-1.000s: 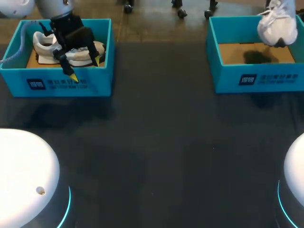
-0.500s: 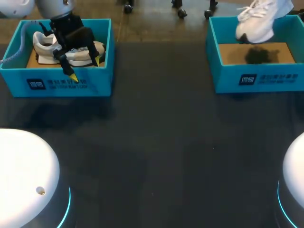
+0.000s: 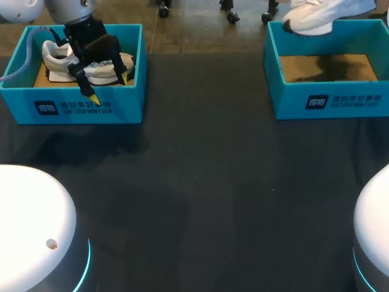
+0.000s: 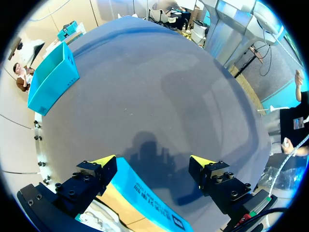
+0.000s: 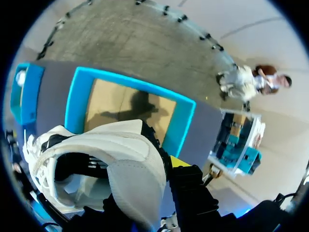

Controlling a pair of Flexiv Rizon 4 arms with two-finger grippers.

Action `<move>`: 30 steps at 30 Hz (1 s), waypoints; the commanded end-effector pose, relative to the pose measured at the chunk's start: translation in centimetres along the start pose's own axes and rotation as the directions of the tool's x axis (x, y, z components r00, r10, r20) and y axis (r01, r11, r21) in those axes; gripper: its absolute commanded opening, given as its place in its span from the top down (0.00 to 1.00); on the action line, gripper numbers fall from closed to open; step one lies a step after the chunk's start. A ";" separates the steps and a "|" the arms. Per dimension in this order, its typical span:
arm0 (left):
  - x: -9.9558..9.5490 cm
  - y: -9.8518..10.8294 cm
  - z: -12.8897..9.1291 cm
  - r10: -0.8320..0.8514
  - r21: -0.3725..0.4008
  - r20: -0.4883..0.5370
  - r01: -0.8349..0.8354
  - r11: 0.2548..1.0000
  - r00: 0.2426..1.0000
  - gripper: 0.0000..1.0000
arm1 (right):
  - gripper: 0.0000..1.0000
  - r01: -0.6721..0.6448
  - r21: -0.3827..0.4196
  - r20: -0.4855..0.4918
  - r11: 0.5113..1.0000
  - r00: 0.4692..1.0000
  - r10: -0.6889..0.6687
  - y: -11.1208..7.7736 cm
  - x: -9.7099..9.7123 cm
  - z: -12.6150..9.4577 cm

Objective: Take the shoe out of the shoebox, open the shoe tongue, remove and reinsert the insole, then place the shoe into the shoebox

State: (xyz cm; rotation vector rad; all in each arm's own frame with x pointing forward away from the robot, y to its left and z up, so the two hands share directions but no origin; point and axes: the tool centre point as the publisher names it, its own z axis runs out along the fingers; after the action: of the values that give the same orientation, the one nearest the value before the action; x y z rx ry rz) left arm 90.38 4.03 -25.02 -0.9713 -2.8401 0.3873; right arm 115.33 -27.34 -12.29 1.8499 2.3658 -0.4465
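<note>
Head view: white shoe [image 3: 322, 13] is in the air over the far rim of the right shoebox [image 3: 328, 100], clear of the box, toe toward the left. Its holder is out of this view. The box's brown cardboard floor is bare, with a dark shadow on it.

Right wrist view adds: right gripper [image 5: 159, 179] has the shoe by its heel end. One yellow tip shows against the heel, the other is hidden behind the shoe. The shoe's opening faces the camera and it blocks the near part of the box below.

Left shoebox [image 3: 88, 108] holds a second shoe [image 3: 55, 58], lying on its sole. Left gripper [image 3: 108, 87] hangs over that box's front part, fingers spread wide, nothing between them. The left wrist view confirms the wide gap: only the front wall and dark table [image 3: 200, 182] show between the tips.

The two boxes sit well apart at the table's far side.
</note>
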 end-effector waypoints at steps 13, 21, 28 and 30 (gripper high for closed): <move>0.0 0.0 -0.1 0.001 -0.003 -0.002 -0.001 1.000 1.000 0.00 | 1.00 -0.336 0.006 0.048 0.942 0.941 0.336 -1.2 -1.0 1.0; 0.0 0.0 -0.1 0.001 -0.003 -0.002 -0.001 1.000 1.000 0.00 | 1.00 -0.379 -0.077 0.079 0.922 0.920 0.385 -2.1 -1.5 1.6; 0.0 0.0 -0.1 0.001 -0.003 -0.002 -0.001 1.000 1.000 0.00 | 1.00 -0.407 -0.198 0.080 0.891 0.900 0.429 -3.7 -2.1 4.5; 0.0 0.0 -0.1 0.001 -0.003 -0.002 -0.001 1.000 1.000 0.00 | 1.00 -0.386 -0.230 0.060 0.893 0.911 0.409 -4.0 -1.8 5.7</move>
State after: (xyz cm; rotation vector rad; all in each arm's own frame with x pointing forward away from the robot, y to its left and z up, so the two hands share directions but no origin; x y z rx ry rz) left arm 90.37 4.01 -25.01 -0.9716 -2.8400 0.3871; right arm 114.08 -31.03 -14.49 2.2147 1.8324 -0.4750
